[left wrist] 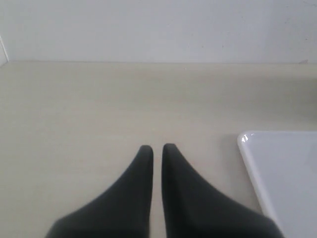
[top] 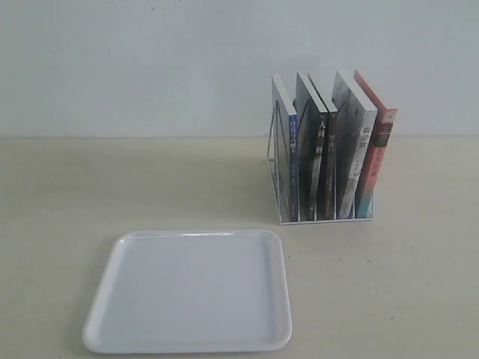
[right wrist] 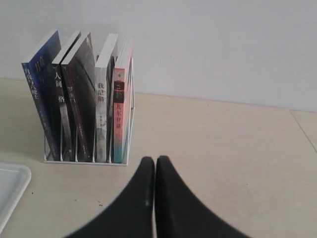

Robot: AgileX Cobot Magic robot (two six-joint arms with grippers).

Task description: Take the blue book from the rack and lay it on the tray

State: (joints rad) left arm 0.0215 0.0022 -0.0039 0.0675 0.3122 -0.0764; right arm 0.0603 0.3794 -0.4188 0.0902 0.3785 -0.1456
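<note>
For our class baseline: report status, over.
Left gripper, right gripper shut, empty. Blue book standing in rack, end slot. Tray bare; nothing blocking.

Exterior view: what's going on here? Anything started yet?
Nothing is being handled yet. The blue book stands at the left end of the rack in the exterior view, with four other books beside it. The tray lies bare on the table in front. Neither arm shows in that view. The left end effector sits beside the tray's edge, and the right end effector faces the rack. Both are shut and hold nothing.
</note>
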